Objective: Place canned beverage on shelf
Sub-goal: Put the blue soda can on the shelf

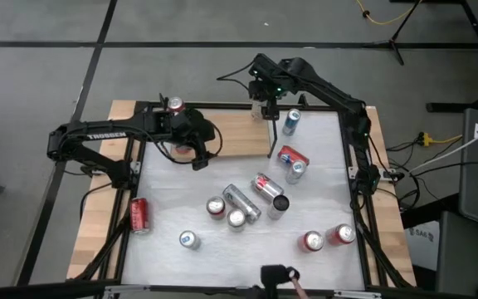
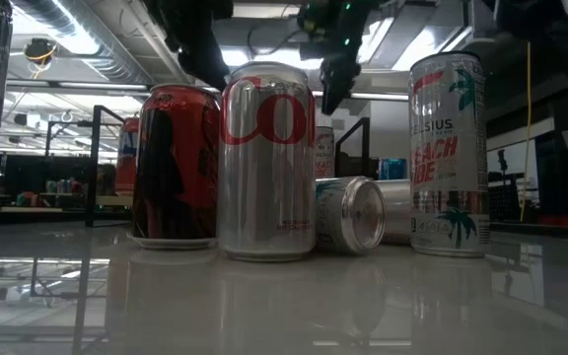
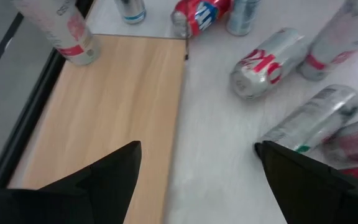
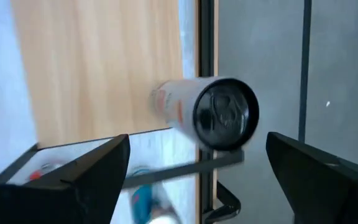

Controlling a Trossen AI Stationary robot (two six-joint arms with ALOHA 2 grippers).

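Reaching in from the left, the left gripper [image 1: 196, 151] hangs with fingers spread and empty over the shelf [image 1: 231, 137], a smooth pale wooden board with thin black rails. Further right, the right gripper [image 1: 265, 101] stands spread above a white can [image 4: 201, 112] upright on the board's far end. Shiny cans [image 1: 256, 203] litter the tabletop.

The shelf [image 1: 235, 133] is seen as light-brown wood grain, edged by black rails. A white can [image 4: 204, 112] with red marks and a dark top is shown on it. The table [image 1: 173, 208] is whitish, its side boards pale wood. By the left edge a red can [image 1: 139, 215] is seen. A silver can [image 2: 266, 163] with red letters and a white can [image 2: 449, 153] with a teal palm pattern are shown.
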